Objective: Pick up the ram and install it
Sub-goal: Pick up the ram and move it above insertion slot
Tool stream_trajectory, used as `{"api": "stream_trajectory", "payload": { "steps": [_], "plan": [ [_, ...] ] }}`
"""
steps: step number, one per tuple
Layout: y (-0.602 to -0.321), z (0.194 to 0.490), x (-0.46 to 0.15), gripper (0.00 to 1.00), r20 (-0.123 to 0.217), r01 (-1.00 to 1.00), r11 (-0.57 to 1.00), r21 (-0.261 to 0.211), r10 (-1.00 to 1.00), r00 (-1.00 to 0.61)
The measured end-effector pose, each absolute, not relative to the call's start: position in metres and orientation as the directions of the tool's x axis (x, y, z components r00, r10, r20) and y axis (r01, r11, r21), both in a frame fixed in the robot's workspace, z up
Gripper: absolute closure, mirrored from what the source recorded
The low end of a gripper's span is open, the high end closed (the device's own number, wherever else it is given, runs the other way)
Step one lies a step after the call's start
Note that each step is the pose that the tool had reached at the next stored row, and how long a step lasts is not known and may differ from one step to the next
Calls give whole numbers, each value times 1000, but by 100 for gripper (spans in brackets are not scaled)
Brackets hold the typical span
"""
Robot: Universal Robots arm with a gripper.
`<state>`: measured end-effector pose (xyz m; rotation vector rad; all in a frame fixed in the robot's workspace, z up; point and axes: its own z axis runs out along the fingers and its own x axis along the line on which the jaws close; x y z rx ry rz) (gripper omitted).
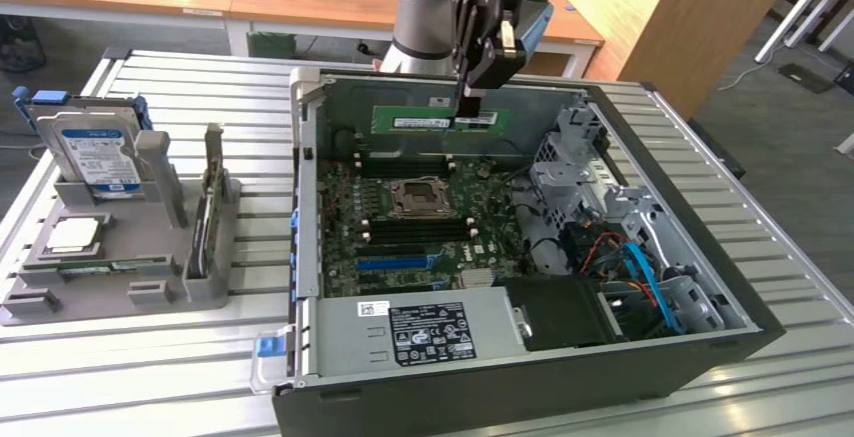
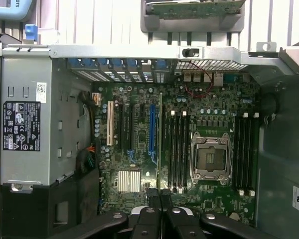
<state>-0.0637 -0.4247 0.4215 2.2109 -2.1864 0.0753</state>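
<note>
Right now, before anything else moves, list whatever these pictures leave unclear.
Wrist view: the ram is edge-on, so its chips and sticker are hidden.
Wrist view: what lies directly under it is covered by the ram itself.
Exterior view: the gripper covers part of the ram's top edge.
Exterior view: the power supply label print is too small to read.

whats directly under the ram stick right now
The ram, gripped by the pincer, hangs over the open case's motherboard, beside black memory slots and the empty processor socket. Its thin edge covers the strip straight below.
</note>
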Motion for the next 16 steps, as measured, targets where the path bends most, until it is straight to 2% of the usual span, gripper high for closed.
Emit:
{"api": "stream_trajectory", "payload": {
  "steps": [16],
  "plan": [
    [-425,421,-41,88,57,-1000,-12,-11,-998,11]
  ]
}}
